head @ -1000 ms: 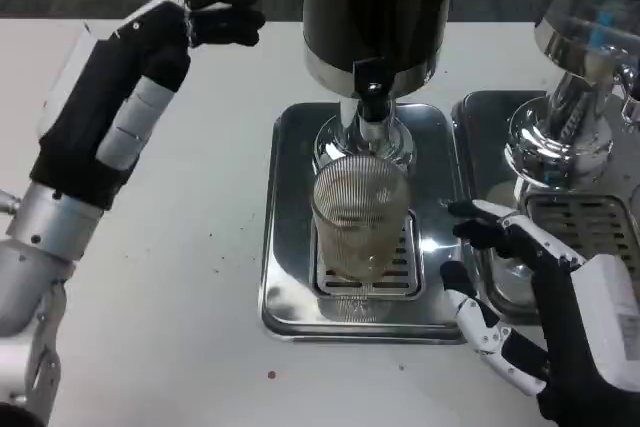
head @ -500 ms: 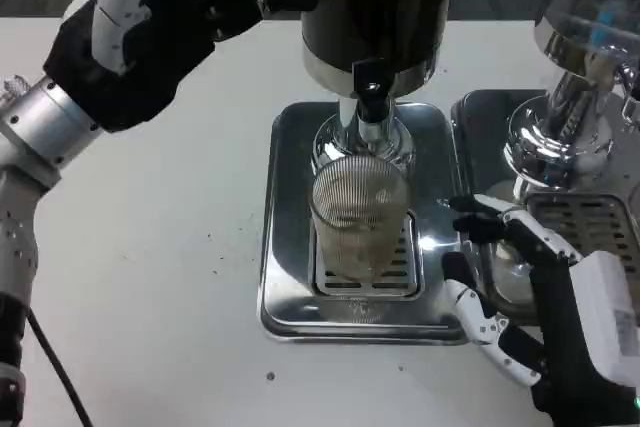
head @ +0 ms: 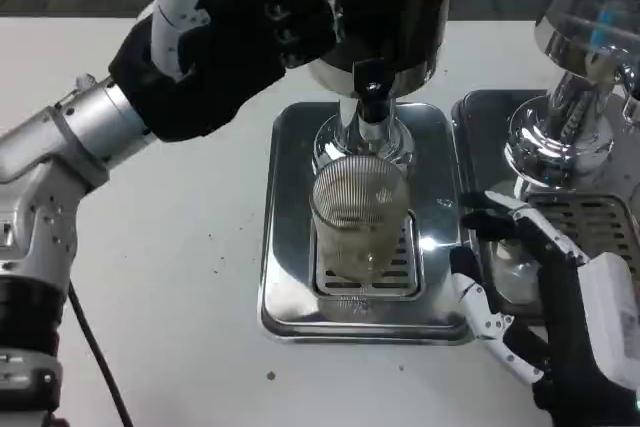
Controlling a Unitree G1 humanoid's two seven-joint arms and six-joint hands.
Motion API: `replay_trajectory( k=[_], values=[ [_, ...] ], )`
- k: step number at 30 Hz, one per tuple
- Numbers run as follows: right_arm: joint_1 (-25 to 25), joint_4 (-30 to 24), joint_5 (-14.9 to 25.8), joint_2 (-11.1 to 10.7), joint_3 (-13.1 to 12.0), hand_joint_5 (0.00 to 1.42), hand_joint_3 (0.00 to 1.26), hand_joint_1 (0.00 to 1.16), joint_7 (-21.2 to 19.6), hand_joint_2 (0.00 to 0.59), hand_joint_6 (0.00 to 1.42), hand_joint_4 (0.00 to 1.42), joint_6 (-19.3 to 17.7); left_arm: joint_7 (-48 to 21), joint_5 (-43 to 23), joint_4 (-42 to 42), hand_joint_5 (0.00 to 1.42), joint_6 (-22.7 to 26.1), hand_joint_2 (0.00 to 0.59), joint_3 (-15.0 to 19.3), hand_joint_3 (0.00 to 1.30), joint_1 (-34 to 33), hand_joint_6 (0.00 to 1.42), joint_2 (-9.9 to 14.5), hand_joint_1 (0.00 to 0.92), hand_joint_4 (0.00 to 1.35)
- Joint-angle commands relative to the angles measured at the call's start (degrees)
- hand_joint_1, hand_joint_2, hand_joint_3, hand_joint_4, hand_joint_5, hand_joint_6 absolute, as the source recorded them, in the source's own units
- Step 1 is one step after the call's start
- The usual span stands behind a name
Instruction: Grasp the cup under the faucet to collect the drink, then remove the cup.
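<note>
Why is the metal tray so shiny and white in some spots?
In the head view, room light bounces off the steel drip tray, making bright glare patches beside the ribbed glass cup; the chrome dispenser at right glints too, and the left hand looks slightly blurred.

The left forearm (head: 70, 147) reaches up from the table's left edge toward the far middle, its hand (head: 235, 37) raised high with the dark palm side facing the camera and the fingers (head: 300, 7) curled forward. The right hand (head: 520, 287) sits low near the table's near right corner, holding nothing, its fingers (head: 480, 312) spread apart and pointing left.
</note>
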Motion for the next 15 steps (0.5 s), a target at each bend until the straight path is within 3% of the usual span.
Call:
replay_trajectory(
  k=[1, 15],
  values=[
    [0.82, 0.05, 0.49, 0.35, -0.3, 0.48, 0.4, 0.43, -1.19, 0.405, 0.37, 0.47, -0.47, -0.51, 2.48, -0.54, 0.11, -0.34, 0.076, -0.9, 0.12, -1.14, 0.06, -1.41, 0.0, 0.02],
    [1.64, -0.2, 0.5, 0.8, -0.39, 0.48, 0.4, 0.43, -2.16, 0.405, 0.38, 0.47, -0.32, -1.65, 7.69, -0.59, 0.06, -2.22, 0.082, -3.95, 0.08, 0.52, 0.02, -3.79, 0.0, 0.0]
  ],
)
